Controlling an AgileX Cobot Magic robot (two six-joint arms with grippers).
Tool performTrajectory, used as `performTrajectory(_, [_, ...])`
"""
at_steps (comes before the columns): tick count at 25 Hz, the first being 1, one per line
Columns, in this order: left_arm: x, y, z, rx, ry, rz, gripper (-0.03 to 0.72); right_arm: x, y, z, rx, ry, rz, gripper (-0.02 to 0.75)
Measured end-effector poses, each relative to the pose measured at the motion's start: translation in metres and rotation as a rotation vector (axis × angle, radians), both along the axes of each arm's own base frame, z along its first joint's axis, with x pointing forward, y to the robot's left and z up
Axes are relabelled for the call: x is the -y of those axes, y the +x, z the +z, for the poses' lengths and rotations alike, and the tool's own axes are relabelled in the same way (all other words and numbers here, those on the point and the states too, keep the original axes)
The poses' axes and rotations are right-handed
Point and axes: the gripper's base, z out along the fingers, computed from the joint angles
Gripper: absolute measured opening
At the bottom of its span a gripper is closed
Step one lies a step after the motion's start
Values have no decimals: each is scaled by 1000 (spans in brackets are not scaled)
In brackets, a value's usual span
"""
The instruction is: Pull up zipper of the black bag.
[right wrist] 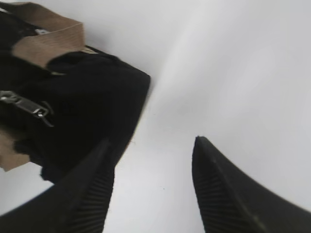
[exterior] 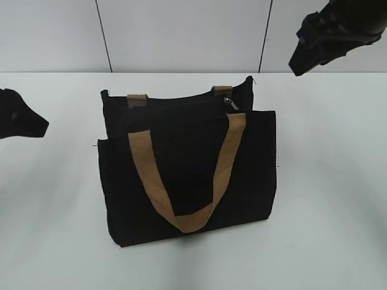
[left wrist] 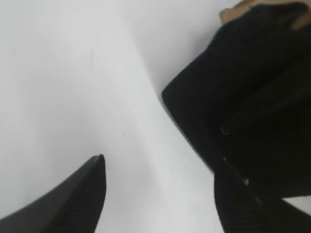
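The black bag (exterior: 187, 175) stands upright in the middle of the white table, with a tan strap handle (exterior: 184, 181) hanging down its front. The zipper runs along its top edge, and the silver pull tab (exterior: 229, 103) sits near the right end. The tab also shows in the right wrist view (right wrist: 22, 104). My left gripper (exterior: 43, 125) is open and empty, left of the bag and apart from it; in the left wrist view (left wrist: 160, 165) the bag's side (left wrist: 243, 97) lies to its right. My right gripper (exterior: 296, 66) is open and empty, above and right of the bag.
The white table (exterior: 332, 181) stretches around the bag on all sides. A grey panelled wall (exterior: 181, 36) stands behind the table's far edge. The second tan handle (exterior: 136, 99) shows at the bag's back.
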Motion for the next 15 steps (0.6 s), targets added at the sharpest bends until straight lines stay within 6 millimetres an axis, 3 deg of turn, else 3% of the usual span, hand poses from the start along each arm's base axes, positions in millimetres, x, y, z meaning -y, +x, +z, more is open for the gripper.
performTrajectory(8, [-30, 12, 42, -51, 9, 279, 508, 53, 5, -4, -86, -41, -228, 410])
performTrajectory(15, [-47, -2, 43, -208, 88, 335, 463, 75, -15, 13, -128, -53, -280, 412])
